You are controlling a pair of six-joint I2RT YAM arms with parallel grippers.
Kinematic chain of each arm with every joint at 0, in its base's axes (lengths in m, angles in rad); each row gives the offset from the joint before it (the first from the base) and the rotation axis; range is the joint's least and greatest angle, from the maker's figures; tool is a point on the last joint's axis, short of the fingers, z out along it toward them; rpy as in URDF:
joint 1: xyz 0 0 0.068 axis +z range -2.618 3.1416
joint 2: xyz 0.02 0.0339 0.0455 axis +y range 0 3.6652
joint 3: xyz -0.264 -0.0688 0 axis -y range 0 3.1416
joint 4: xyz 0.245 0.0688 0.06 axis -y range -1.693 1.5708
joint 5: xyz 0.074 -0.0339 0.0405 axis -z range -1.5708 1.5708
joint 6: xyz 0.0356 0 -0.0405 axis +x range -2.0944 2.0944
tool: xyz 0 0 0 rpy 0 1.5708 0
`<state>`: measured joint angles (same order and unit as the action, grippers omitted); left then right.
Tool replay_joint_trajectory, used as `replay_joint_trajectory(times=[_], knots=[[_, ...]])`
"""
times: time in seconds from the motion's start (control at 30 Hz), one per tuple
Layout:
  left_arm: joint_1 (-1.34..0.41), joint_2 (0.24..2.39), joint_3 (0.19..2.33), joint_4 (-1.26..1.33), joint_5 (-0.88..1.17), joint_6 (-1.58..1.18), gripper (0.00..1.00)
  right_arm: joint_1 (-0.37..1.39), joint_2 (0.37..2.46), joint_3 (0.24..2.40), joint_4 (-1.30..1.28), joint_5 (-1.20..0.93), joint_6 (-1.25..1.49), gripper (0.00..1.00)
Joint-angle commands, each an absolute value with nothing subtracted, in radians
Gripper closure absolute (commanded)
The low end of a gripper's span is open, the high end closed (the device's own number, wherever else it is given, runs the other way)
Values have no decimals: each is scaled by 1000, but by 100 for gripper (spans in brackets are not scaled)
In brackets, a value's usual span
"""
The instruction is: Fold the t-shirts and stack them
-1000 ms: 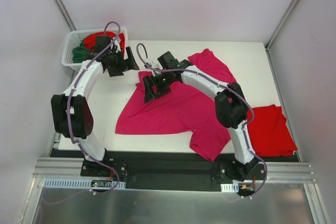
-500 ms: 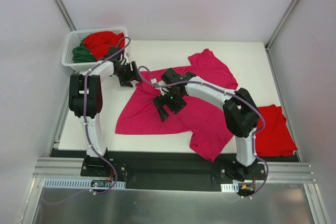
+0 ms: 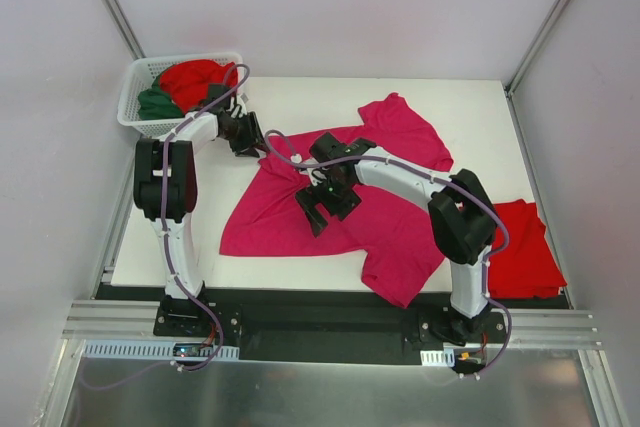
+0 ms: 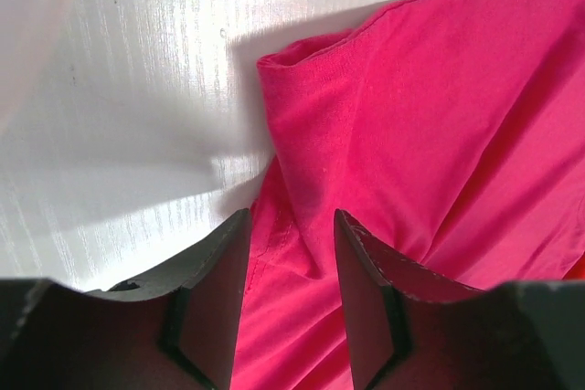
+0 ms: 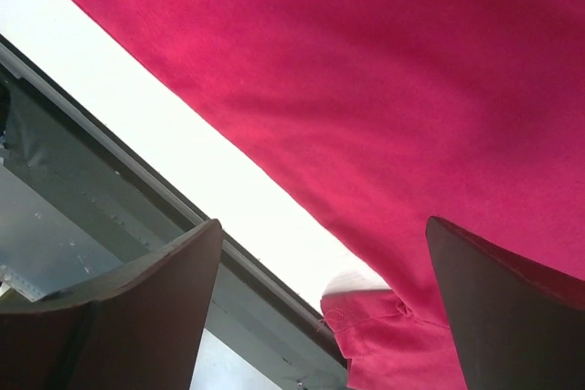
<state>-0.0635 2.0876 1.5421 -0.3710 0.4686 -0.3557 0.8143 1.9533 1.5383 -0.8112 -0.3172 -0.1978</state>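
The basket (image 3: pixel 135 112) is found at the far left corner of the surface (image 3: pixel 330 97), and positions are given from it. A red shirt (image 3: pixel 195 77) and a green shirt (image 3: pixel 158 102) are bundled inside the basket, the green one towards its left wall. The pink shirt (image 3: pixel 265 222) is spread unfolded and creased on the surface, just right of the basket and nearer the arm bases; one sleeve is turned away from the basket at the far side and another overhangs the near edge. The left claw (image 3: pixel 250 135) is placed at the pink shirt's corner closest to the basket, low against the surface. In the left wrist view its fingers (image 4: pixel 215 271) are seen partly drawn together with a ridge of the shirt's hem lying between them; whether the cloth is pinched cannot be told. The right claw (image 3: pixel 324 209) is positioned further from the basket, over the middle of the pink shirt. Its jaws are spread wide and nothing is held; in the right wrist view pink cloth is seen beneath them, with the shirt's near hem and bare surface beyond. A folded red shirt (image 3: pixel 520 247) is noted at the end of the surface opposite the basket, by the near right edge, just beside the pink shirt.
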Motion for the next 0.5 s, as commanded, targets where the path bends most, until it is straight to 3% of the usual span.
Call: replay_joint_trajectory(times=[0.0,0.47], knots=[[-55,2074,1531,-364,466,-348,59,818,1907,1532,-850,-305,-215,4],[-49,2049,1485,-387,437,-316,59,818,1924,1516,-857,-328,-212,4]])
